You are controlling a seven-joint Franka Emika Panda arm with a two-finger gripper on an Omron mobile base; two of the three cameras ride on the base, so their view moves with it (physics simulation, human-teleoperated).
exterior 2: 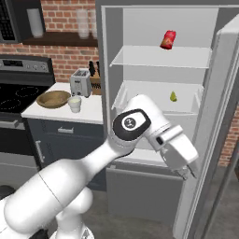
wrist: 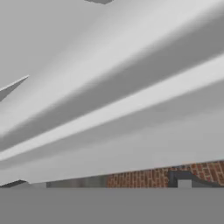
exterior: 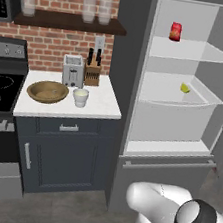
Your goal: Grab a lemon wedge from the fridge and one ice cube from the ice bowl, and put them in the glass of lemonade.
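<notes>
The fridge (exterior: 121, 84) stands open, its white shelves showing. The lemon wedge (exterior: 185, 88) (exterior 2: 173, 96), tiny and yellow-green, lies on the middle shelf toward the right. On the white counter to the left sit the brown wooden ice bowl (exterior: 47, 92) (exterior 2: 53, 99) and, just right of it, the small whitish glass of lemonade (exterior: 80, 97) (exterior 2: 74, 103). My gripper (exterior 2: 190, 173) hangs low in front of the fridge, close to the open door (exterior 2: 219, 116) and well below the wedge. It is open and holds nothing. The hand view looks at the pale grey door surface (wrist: 109, 100) from very near.
A red packet (exterior: 175, 31) (exterior 2: 168, 39) stands on the top fridge shelf. Behind the bowl are a toaster (exterior: 73, 70) and a knife block (exterior: 92, 73). A stove (exterior: 1, 87) adjoins the counter on the left. Tall clear glasses (exterior: 96, 6) stand on the wall shelf.
</notes>
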